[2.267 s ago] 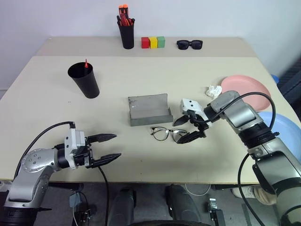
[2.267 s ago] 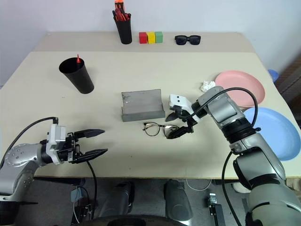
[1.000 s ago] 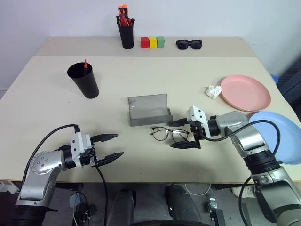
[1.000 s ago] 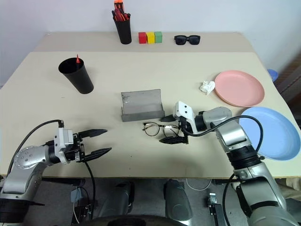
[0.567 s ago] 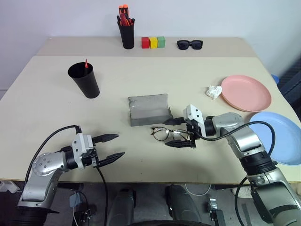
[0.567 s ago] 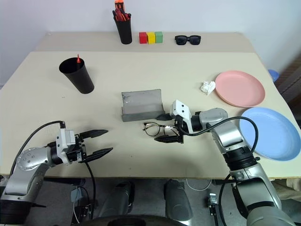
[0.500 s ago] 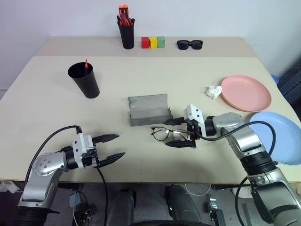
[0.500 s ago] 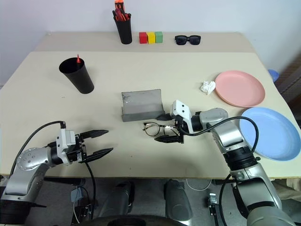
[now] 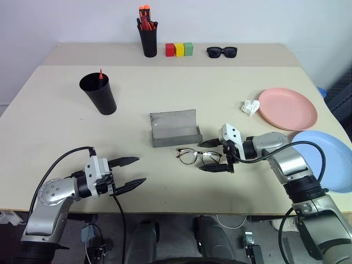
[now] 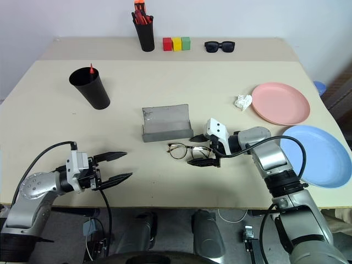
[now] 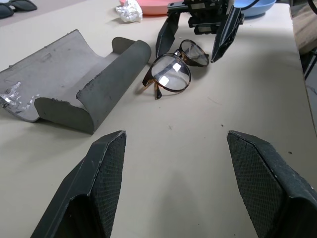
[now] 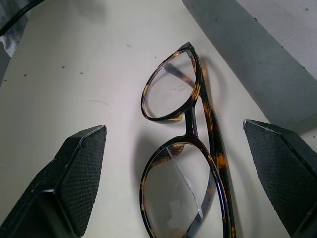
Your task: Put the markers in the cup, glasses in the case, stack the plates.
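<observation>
I have the right tool (image 9: 212,155) low over the worktop (image 9: 165,104), fingers apart, one on each side of the outer lens of the eyeglasses (image 9: 198,157); neither finger touches the frame in the wrist view. The glasses lie folded on the worktop just in front of the grey case (image 9: 175,128), which sits open with its lid tilted up and a narrow strip of bare surface between the two.

My left tool (image 9: 127,171) hangs near the front edge of the worktop, fingers spread and holding nothing, well apart from the glasses, with open surface ahead of it.

The black cup (image 9: 99,94) stands upright on the left, well clear of both arms, with a red marker tip (image 9: 100,73) poking above its rim.

The pink plate (image 9: 287,108) lies near the right edge, a crumpled white scrap (image 9: 250,106) just beside it. The blue plate (image 9: 330,159) lies nearer me and close to the right edge, partly behind my right forearm.

Along the far edge stand a black pen holder (image 9: 148,38) of orange-red pens, three coloured blocks (image 9: 179,49) and black sunglasses (image 9: 221,52). The middle of the worktop between cup and case is open.
</observation>
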`<state>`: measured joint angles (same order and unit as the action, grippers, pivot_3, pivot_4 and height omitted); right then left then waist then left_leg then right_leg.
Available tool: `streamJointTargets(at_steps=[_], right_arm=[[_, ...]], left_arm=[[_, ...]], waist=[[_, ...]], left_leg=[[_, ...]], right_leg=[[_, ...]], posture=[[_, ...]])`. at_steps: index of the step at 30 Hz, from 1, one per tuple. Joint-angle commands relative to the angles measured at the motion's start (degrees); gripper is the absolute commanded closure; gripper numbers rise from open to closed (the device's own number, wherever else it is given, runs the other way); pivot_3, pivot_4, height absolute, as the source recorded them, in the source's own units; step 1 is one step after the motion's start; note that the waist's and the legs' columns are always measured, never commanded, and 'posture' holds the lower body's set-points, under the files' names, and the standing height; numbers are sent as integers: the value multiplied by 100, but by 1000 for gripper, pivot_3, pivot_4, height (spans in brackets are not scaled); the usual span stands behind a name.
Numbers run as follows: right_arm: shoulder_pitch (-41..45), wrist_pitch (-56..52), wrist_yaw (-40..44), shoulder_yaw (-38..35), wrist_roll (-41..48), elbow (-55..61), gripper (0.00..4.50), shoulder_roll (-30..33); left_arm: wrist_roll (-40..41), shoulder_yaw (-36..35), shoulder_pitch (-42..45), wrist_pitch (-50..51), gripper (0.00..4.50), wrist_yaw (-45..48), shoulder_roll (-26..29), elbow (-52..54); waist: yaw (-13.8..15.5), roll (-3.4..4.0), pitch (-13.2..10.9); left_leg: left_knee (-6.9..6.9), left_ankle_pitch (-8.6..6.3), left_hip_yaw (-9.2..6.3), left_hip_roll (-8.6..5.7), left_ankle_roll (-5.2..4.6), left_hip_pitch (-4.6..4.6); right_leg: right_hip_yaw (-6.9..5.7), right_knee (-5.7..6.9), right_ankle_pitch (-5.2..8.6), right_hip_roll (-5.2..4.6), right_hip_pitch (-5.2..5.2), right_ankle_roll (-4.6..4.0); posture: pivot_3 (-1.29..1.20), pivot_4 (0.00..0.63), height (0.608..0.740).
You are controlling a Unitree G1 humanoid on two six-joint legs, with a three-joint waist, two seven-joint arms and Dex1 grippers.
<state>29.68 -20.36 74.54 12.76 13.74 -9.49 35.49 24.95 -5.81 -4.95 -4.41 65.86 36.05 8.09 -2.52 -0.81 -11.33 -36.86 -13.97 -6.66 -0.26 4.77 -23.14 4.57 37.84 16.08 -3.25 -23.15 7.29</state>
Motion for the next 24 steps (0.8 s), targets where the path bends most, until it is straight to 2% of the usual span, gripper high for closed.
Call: streamJointTargets(at_steps=[1,6,21,23,24], right_arm=[[98,80,13,-101,35,58,1270,44],[89,61,0,-108,48,128,3845,43],[104,-75,12,-103,110,283,3845,63],[110,-64,9,-104,103,262,4403,60],[111,-71,9,-105,109,261,4481,59]], left_arm=[[9,-11,-50,-59,1139,-11,54,214],[3,2,-65,-54,1139,-12,51,236],[-10,-3,-132,-124,1139,43,69,223],[-31,1,-136,-172,1139,51,53,186],[-38,5,-133,-184,1139,55,46,170]], waist=[[0,0,0],[0,0,0],[-1,0,0],[-1,0,0],[-1,0,0]], left_leg=[[0,0,0,0,0,0],[0,0,0,0,0,0],[4,0,0,0,0,1],[4,0,0,0,0,1],[4,0,0,0,0,1]], right_leg=[[0,0,0,0,0,0],[0,0,0,0,0,0],[0,-9,0,0,3,0],[0,-10,0,0,3,-1],[0,-10,0,0,3,-1]], posture=[[0,150,740],[0,150,740],[0,150,740],[0,150,740],[0,150,740]])
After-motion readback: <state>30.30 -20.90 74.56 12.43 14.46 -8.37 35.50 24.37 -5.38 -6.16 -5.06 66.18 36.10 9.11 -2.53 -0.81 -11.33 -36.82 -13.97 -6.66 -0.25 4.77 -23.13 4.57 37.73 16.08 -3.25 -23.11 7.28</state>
